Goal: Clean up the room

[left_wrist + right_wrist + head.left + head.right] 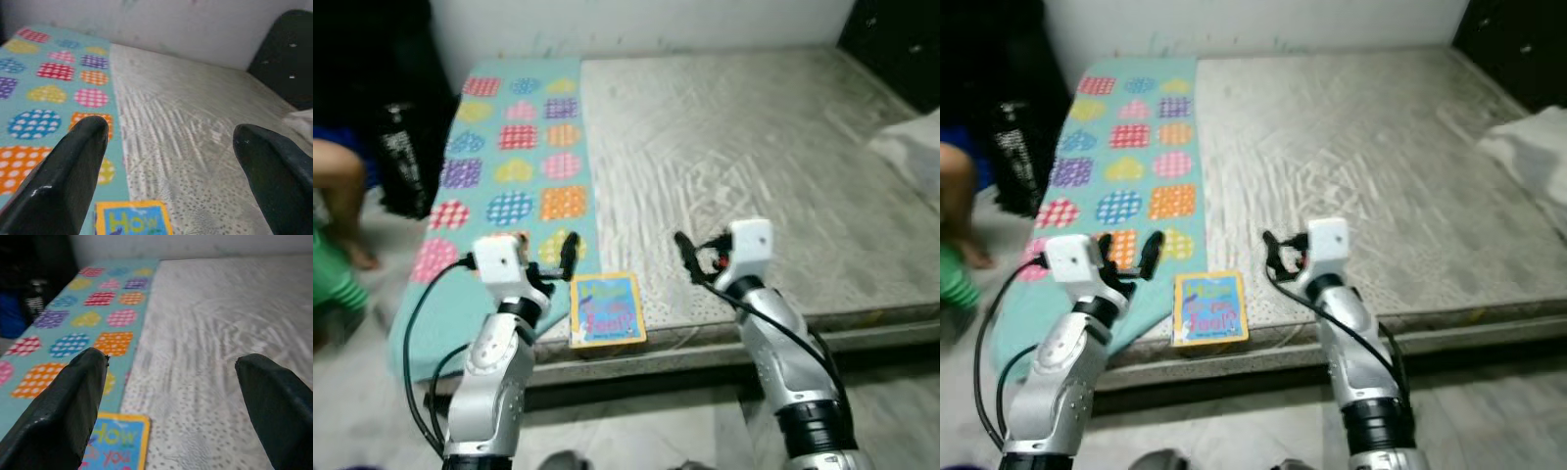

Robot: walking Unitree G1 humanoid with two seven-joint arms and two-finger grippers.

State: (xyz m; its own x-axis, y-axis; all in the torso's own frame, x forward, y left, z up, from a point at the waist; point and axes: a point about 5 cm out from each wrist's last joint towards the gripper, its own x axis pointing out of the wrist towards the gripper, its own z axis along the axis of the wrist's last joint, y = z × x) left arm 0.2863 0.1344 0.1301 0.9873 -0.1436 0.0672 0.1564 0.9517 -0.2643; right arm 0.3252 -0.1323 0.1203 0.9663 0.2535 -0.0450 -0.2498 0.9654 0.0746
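Left eye view: a colourful book (606, 310) lies flat at the near edge of a grey mattress (754, 147), just beside a patterned teal sheet (509, 166), its long axis running away from the robot. It sits between both raised grippers, below their tips. The left gripper (551, 257) looks nearer; the right gripper (690, 257) hovers further aside. Both are spread open, holding nothing.

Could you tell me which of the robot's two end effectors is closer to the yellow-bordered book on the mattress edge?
The left end effector: it hovers just above the book's upper-left corner, while the right end effector is farther off to the book's right.
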